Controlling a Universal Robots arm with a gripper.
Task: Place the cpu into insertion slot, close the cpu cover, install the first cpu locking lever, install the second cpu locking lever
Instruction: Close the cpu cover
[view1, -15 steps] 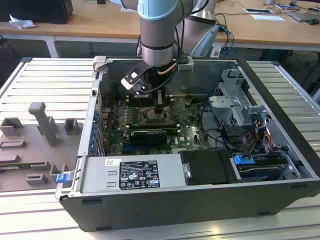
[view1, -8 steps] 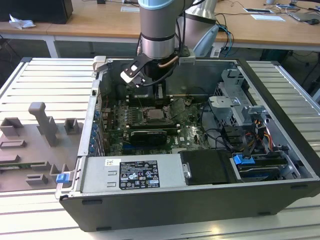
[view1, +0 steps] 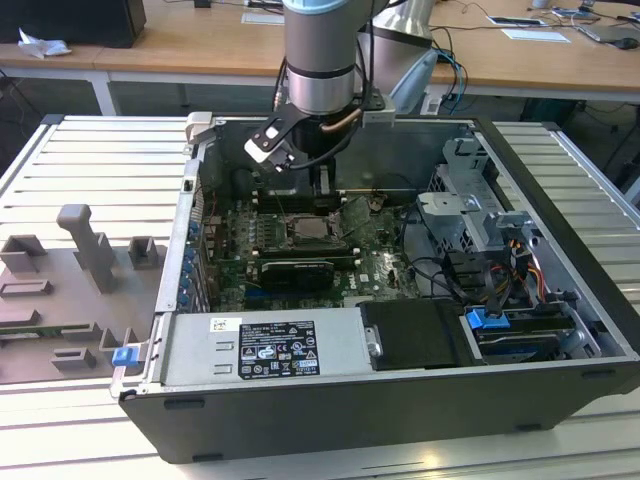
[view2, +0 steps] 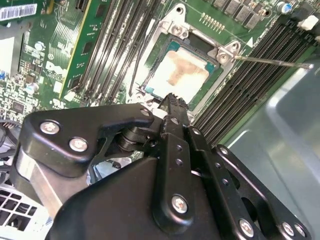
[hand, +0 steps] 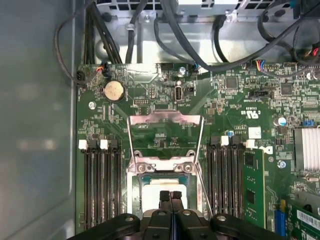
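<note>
The cpu (view2: 180, 75), a pale silver square with a brownish smear on its face, lies in the insertion slot (hand: 134, 192) on the green board. The cpu cover (hand: 165, 119), a silver frame with a square cut-out, is flipped open and stands tilted up at its hinge. In both wrist views my gripper (hand: 170, 196) hovers just over the cpu's near edge, its black fingers (view2: 172, 102) pressed together with nothing between them. A thin metal locking lever (view2: 270, 61) sticks out free beside the slot. In the exterior view the gripper (view1: 322, 195) hangs inside the case above the slot (view1: 313, 232).
Long black memory slots (hand: 100, 185) flank the socket on both sides. Black cables (hand: 175, 30) loop past the board's far edge. The case holds a graphics card (view1: 295, 272), a power supply (view1: 265, 345) and a drive cage (view1: 470, 200). A grey fixture (view1: 90, 250) stands at the exterior view's left.
</note>
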